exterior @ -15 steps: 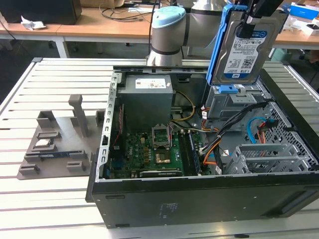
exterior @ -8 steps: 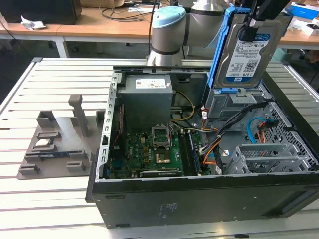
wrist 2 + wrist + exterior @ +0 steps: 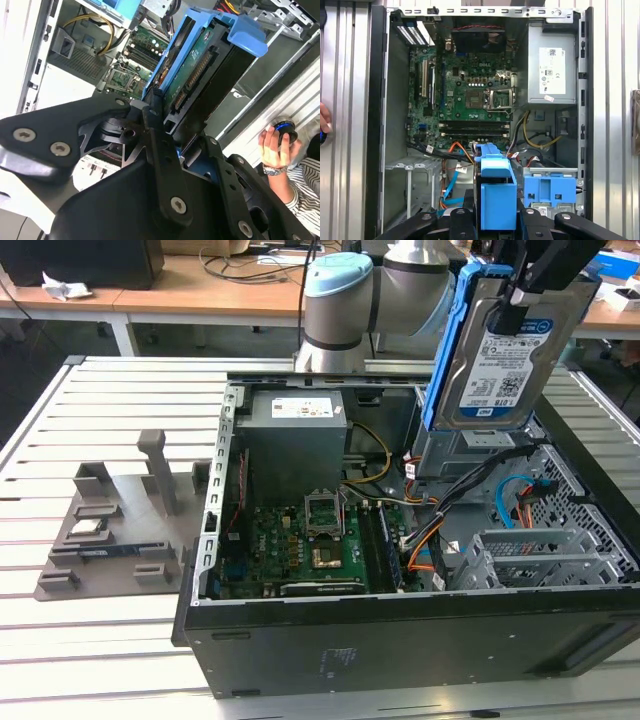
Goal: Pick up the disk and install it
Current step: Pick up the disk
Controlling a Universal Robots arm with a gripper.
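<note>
Above the open case (image 3: 400, 640), near its far right corner in the exterior view, the gripper (image 3: 530, 295) has the disk (image 3: 505, 355) clamped between its fingers, label facing the camera and blue frame round the edges. So it's picked up, hanging on edge in the air, not seated in anything yet.

The second wrist view shows the disk's (image 3: 200, 75) underside, green board and connector, with 1 finger (image 3: 160, 150) pressed along its side. In the first wrist view the blue frame (image 3: 496, 192) sits right over the case interior, beside the blue latch (image 3: 550, 192) of the cage.

If I were doing this step, I'd keep the disk square to the bay and the grip firm, since a tilted drive would probably jam on the rails.

Room looks tight. Orange and blue cables (image 3: 520, 505) run loose below, the cage (image 3: 540, 555) fills the near right corner, and the power supply (image 3: 295, 440) stands at the far wall. Overhead it's open. A person's hand (image 3: 275, 145) rests at the table edge by the case.
</note>
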